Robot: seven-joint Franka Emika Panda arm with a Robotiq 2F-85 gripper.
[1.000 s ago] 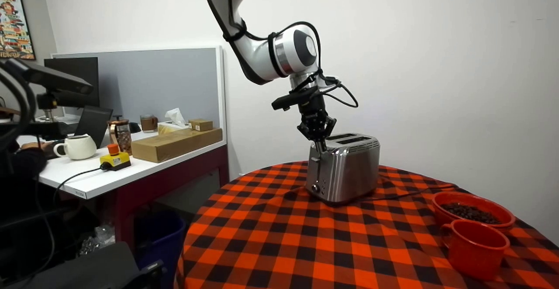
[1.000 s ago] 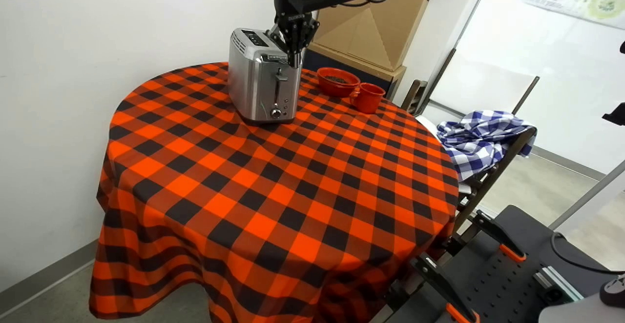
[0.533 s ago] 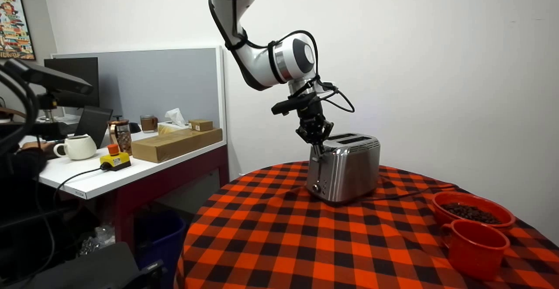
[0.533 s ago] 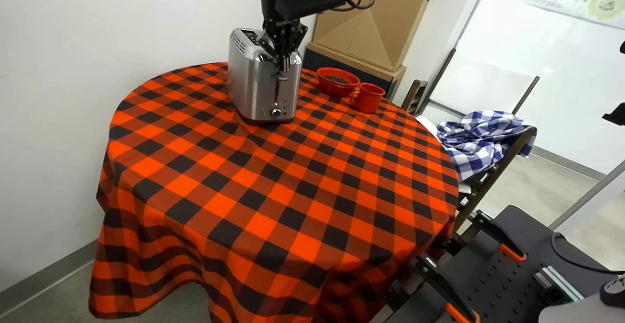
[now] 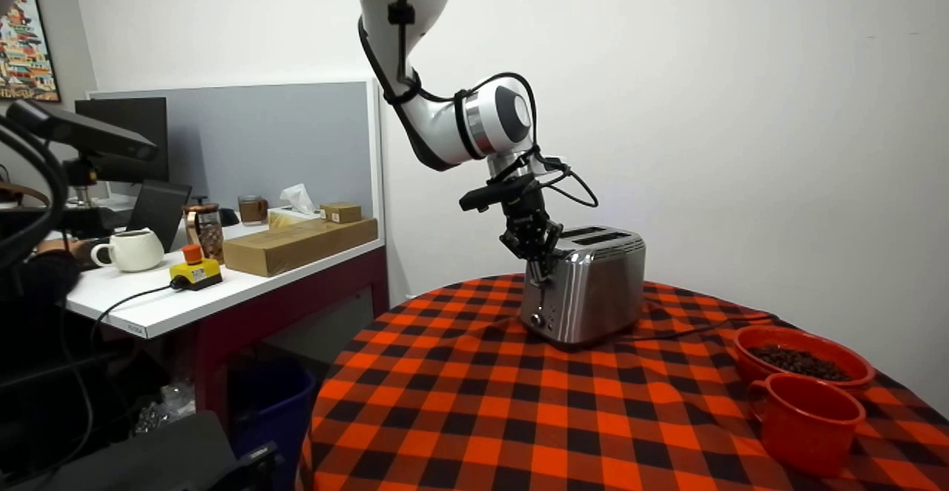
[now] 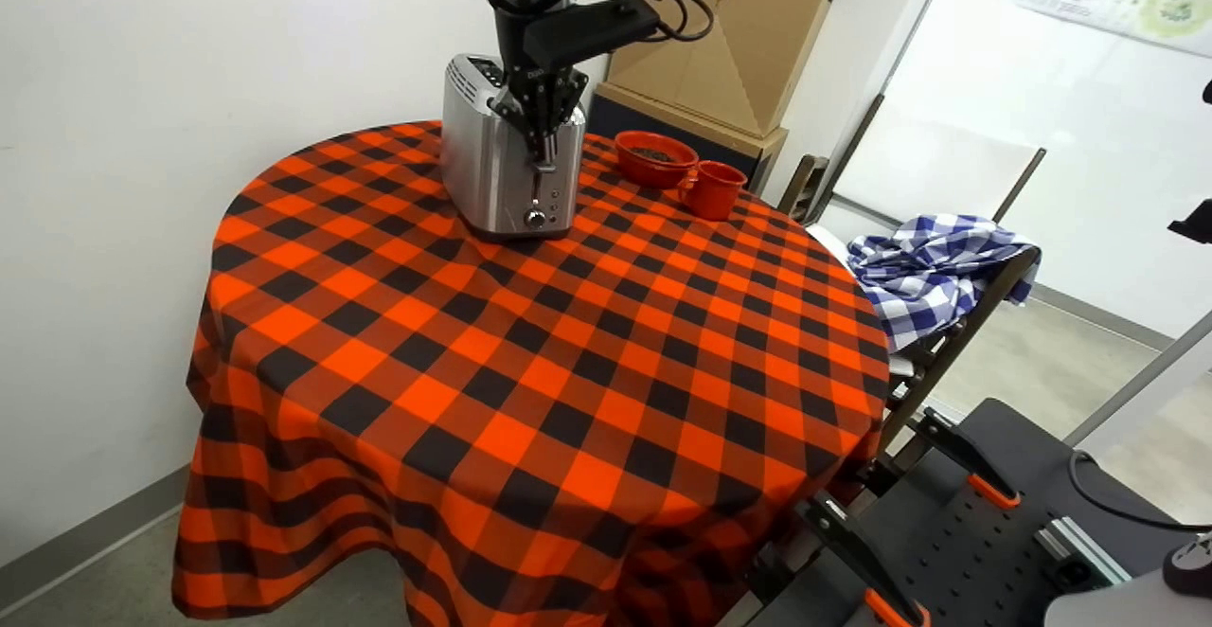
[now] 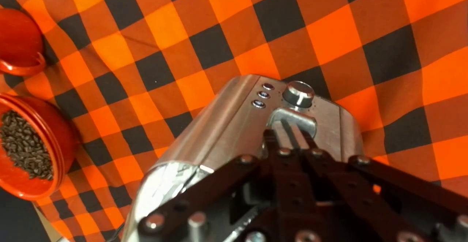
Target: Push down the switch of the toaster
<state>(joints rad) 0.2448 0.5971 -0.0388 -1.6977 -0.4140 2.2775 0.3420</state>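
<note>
The brushed-steel toaster with rounded edges [image 6: 502,182] stands near 12 o'clock on the round red-and-black checked tablecloth [image 6: 521,371], as an exterior view shows. Its small grey lever [image 7: 308,123], the switch, sits on the narrow front face. The black two-finger gripper [image 7: 288,125] has its fingertips [image 7: 281,133] pressed together, with nothing pinched between them; they are at the lever's upper side, but whether they bear on it is not certain.

The lever is probably stiff, with a spring pushing back, and its smooth surface may let the tips slip. Pinching does not seem necessary: the middle of its top is the best place, pushed straight down. The toaster looks rigid but hollow and rather light, so it could slide on the tablecloth.

The wrist view shows clearly the three round silver buttons [image 7: 263,94], between 10 and 11 o'clock from the lever; elsewhere they are only tiny. It does not show the two long dark bread slots [image 5: 599,239], which an exterior view shows on top.
</note>
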